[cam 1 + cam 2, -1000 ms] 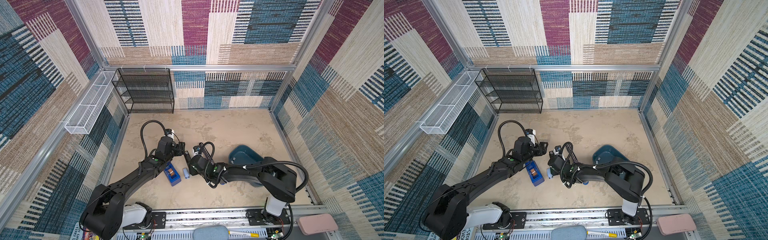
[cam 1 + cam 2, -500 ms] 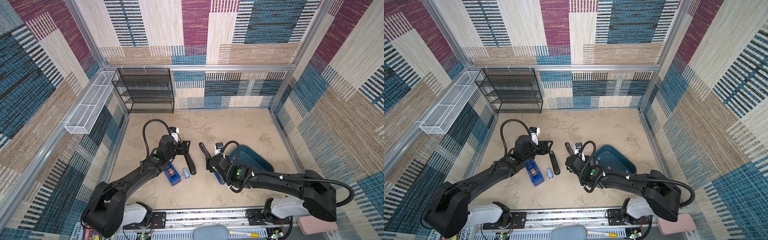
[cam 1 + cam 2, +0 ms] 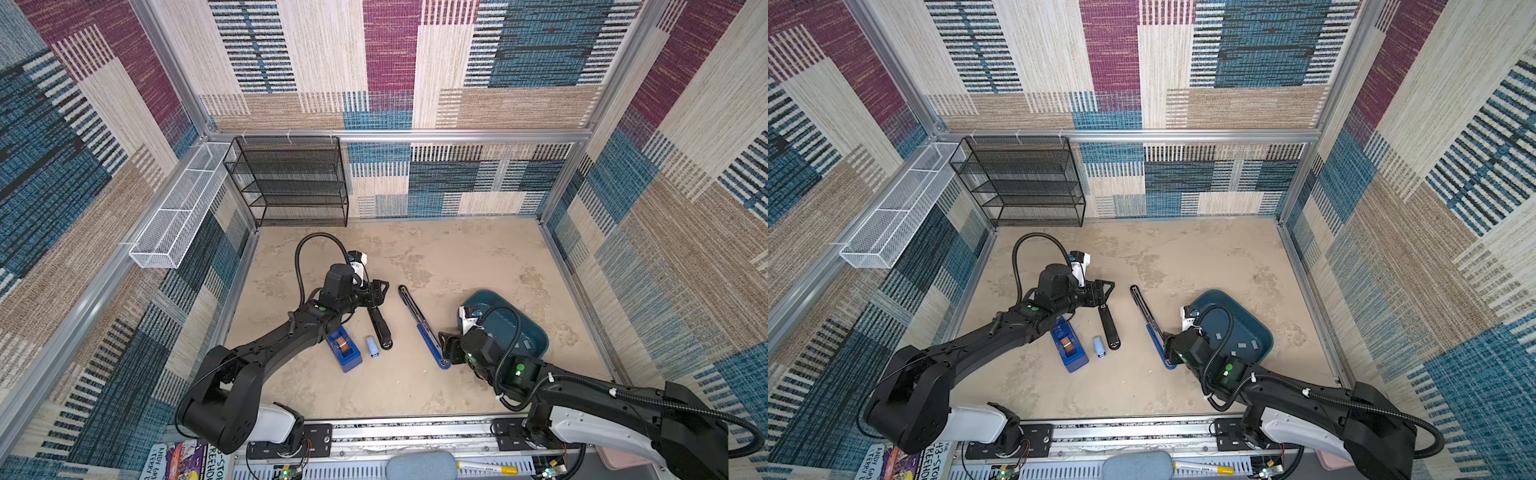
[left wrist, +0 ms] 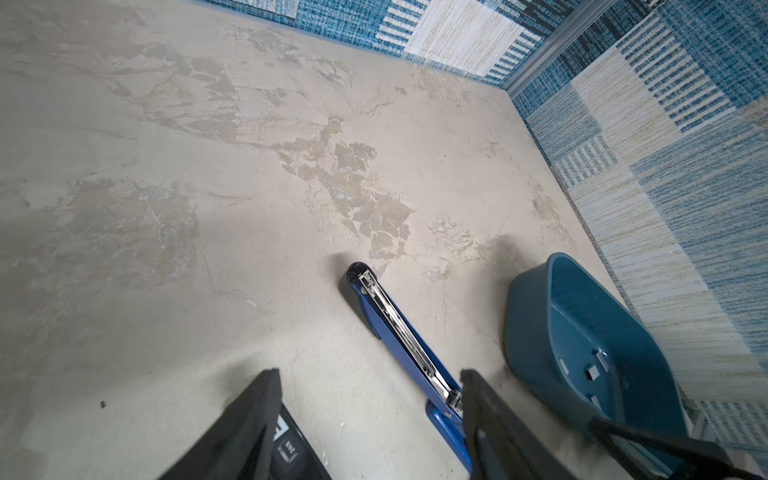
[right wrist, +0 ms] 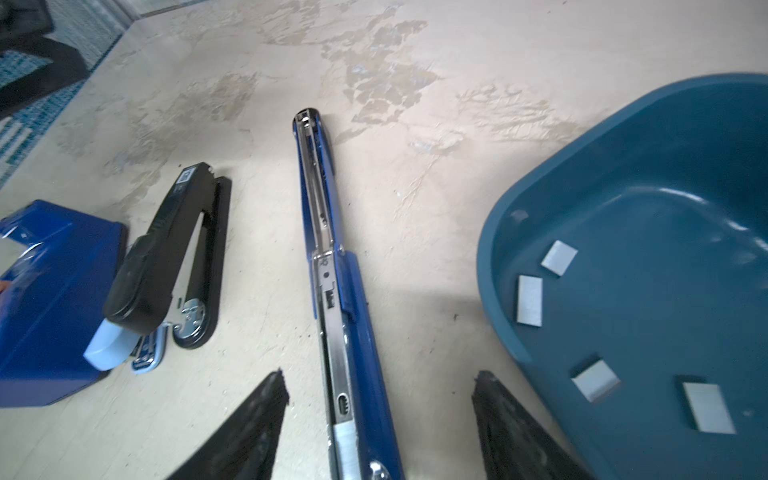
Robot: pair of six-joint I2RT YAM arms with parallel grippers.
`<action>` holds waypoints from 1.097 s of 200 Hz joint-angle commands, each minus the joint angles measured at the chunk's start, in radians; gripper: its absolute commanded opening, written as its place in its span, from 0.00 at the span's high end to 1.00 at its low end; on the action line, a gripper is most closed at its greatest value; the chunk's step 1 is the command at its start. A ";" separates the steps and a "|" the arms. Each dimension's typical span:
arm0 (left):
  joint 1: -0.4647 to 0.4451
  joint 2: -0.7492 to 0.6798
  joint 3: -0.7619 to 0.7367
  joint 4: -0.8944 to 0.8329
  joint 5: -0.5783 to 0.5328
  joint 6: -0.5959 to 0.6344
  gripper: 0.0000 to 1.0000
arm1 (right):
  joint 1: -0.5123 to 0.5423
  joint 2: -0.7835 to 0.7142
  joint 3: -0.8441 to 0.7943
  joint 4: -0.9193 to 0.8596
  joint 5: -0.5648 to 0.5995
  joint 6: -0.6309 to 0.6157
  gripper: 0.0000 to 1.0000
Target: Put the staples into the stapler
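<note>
Top views: blue stapler [image 3: 419, 324] lies opened flat on the surface [image 3: 457, 257], between the arms. Staples [image 3: 1241, 345] loose in teal bin [image 3: 1237, 320].
Left wrist: left gripper [image 4: 370, 374] jaws wide, empty, black stapler [image 4: 291, 451] beneath.
Right wrist: right gripper [image 5: 380, 374] jaws wide, straddling the blue stapler, not touching; staples beside it in the bin.

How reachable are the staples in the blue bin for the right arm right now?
Probably yes. The right gripper sits beside the bin with its jaws open; the staples lie loose inside, uncovered. Only the bin wall needs clearing.
</note>
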 commanded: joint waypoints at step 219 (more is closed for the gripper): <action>0.001 0.143 0.106 -0.045 0.119 -0.013 0.29 | 0.131 0.169 -0.185 0.352 0.040 0.005 0.62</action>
